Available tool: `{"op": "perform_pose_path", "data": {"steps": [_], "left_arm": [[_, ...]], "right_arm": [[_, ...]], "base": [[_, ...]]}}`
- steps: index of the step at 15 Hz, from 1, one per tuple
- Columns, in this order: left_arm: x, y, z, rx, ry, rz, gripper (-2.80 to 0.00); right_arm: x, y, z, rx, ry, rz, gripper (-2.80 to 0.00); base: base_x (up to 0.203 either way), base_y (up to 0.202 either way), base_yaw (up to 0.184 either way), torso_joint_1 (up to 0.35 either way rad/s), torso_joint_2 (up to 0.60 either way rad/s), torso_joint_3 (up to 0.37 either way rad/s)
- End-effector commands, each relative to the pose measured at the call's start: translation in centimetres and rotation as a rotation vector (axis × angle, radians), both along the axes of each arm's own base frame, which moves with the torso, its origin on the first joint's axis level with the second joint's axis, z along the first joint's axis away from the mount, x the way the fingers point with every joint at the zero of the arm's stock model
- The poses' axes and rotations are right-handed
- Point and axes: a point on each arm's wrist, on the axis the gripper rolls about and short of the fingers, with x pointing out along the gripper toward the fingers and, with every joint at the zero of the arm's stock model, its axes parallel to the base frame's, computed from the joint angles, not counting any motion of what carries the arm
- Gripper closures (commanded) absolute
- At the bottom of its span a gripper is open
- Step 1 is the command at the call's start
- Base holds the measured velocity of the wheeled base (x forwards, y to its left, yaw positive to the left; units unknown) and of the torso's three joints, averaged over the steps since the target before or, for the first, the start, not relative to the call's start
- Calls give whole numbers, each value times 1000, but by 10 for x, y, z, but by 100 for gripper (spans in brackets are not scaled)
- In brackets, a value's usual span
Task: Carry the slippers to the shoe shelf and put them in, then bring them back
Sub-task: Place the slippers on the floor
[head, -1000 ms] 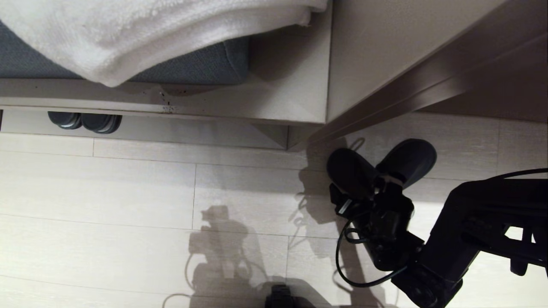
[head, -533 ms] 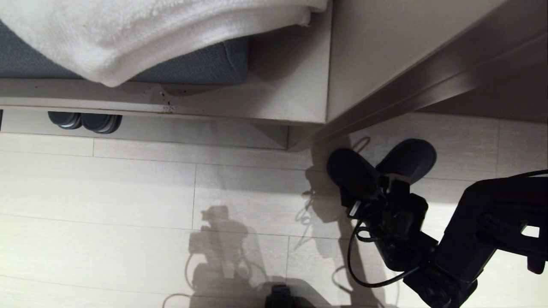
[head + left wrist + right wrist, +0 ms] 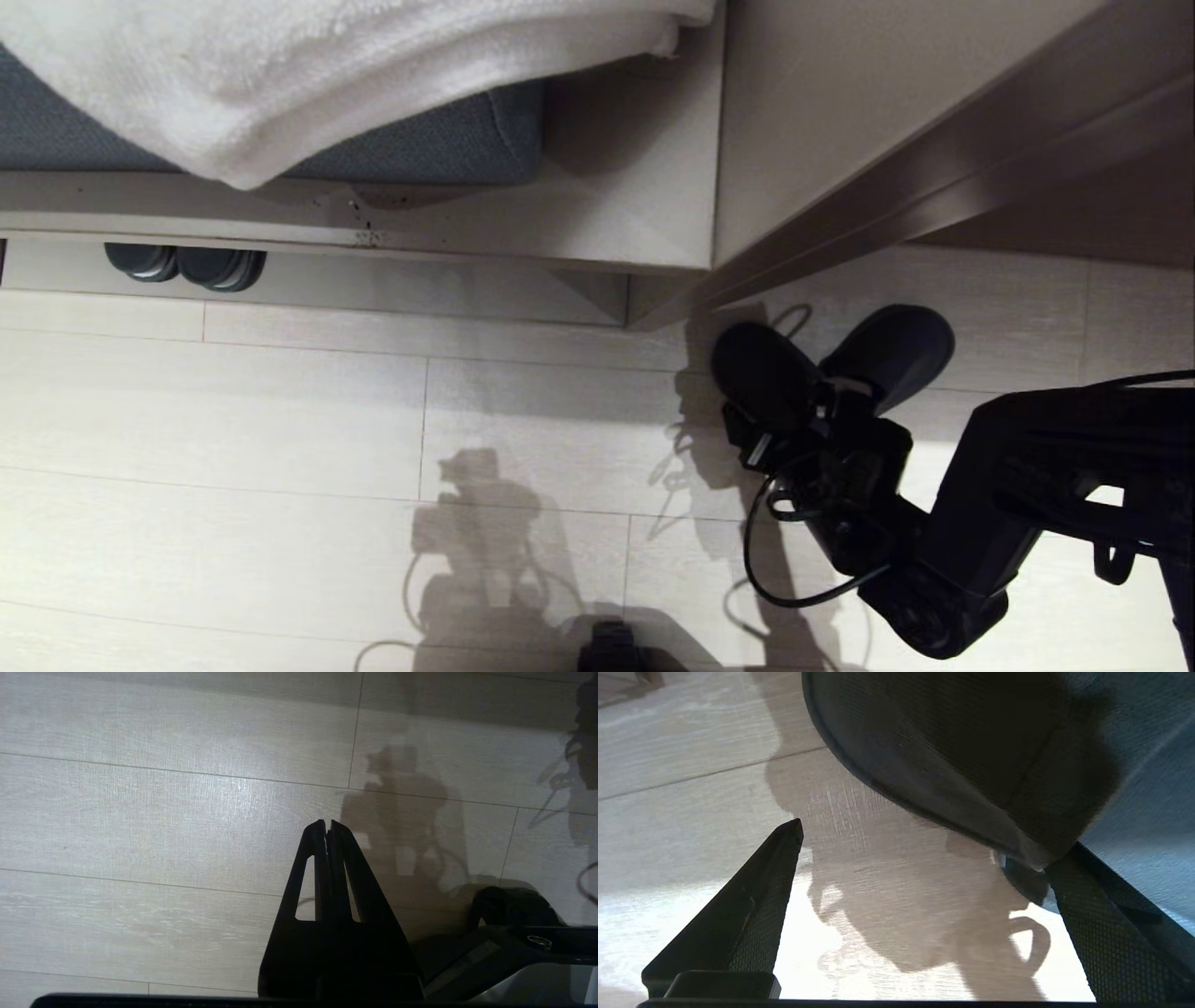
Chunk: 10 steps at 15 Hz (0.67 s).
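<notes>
Slippers (image 3: 831,369), a matte black pair splayed in a V with toes pointing away from each other, lie on the pale plank floor (image 3: 308,411) just beside the corner of the beige built-in unit (image 3: 635,196), as the right gripper (image 3: 822,397) hangs low over the place where their heel ends meet. Its jaws stand spread wide and hold nothing; in the right wrist view one finger (image 3: 1106,924) sits against the edge of the near slipper, the other finger (image 3: 752,905) over bare floor. A clean pick-up looks to need both inner edges gathered between the jaws before closing, with the approach kept low and square so neither slipper is nudged aside. Parked off to the side, the left gripper (image 3: 327,833) points at the floor with jaws pressed together, empty. A second dark pair (image 3: 185,265) peeks from under the unit's low ledge.
</notes>
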Motion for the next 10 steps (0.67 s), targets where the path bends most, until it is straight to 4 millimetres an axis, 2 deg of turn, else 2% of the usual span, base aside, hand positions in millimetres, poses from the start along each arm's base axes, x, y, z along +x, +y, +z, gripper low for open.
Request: {"op": "perform_pose_path", "data": {"steps": [1, 5, 7, 10], "left_arm": [[0, 0, 0, -1, -2, 1, 0], [0, 0, 0, 1, -1, -1, 0], [0, 0, 0, 2, -2, -1, 0], [0, 0, 0, 2, -3, -1, 0]], "right_arm": [[3, 2, -6, 9, 3, 1, -280], [3, 6, 7, 40, -32, 46, -280], [6, 17, 16, 89, -65, 51, -280], [8, 28, 15, 136, -56, 40, -280]], "base": [[0, 0, 0, 0, 0, 0], [0, 0, 0, 0, 0, 0], [0, 0, 0, 0, 0, 0], [0, 0, 0, 0, 0, 0]]}}
